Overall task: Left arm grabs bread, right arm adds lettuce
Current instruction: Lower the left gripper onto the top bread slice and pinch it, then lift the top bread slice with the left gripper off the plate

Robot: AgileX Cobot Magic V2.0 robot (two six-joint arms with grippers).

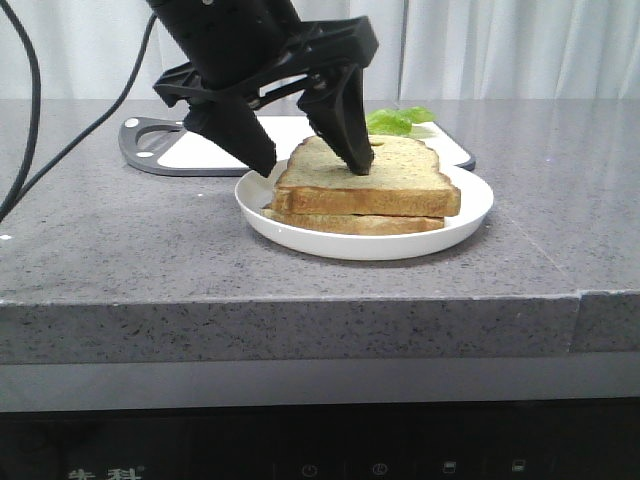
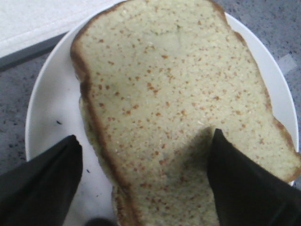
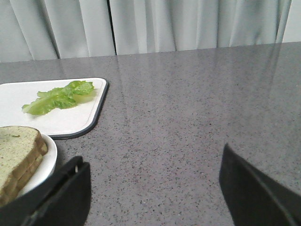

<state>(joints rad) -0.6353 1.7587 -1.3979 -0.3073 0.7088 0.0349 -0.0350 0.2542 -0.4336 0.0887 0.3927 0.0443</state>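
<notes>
The thick tan bread slice (image 1: pixel 380 188) lies on top of a thinner slice (image 1: pixel 350 223) on a white plate (image 1: pixel 470 215). My left gripper (image 1: pixel 311 165) is open over the bread's left part. One fingertip (image 1: pixel 358 160) rests on the top face and the other (image 1: pixel 260 160) hangs beside the crust over the plate. In the left wrist view the bread (image 2: pixel 164 84) fills the space between the fingers of the left gripper (image 2: pixel 146 136). The green lettuce (image 1: pixel 398 120) lies on a white board behind the plate. My right gripper (image 3: pixel 153 157) is open and empty over bare counter, away from the lettuce (image 3: pixel 59 98).
The white board with a dark rim (image 1: pixel 200 150) lies behind the plate and also shows in the right wrist view (image 3: pixel 70 120). The plate's edge (image 3: pixel 47 160) is beside the right gripper's finger. The grey stone counter (image 1: pixel 120 240) has a front edge close to the plate. Curtains hang behind.
</notes>
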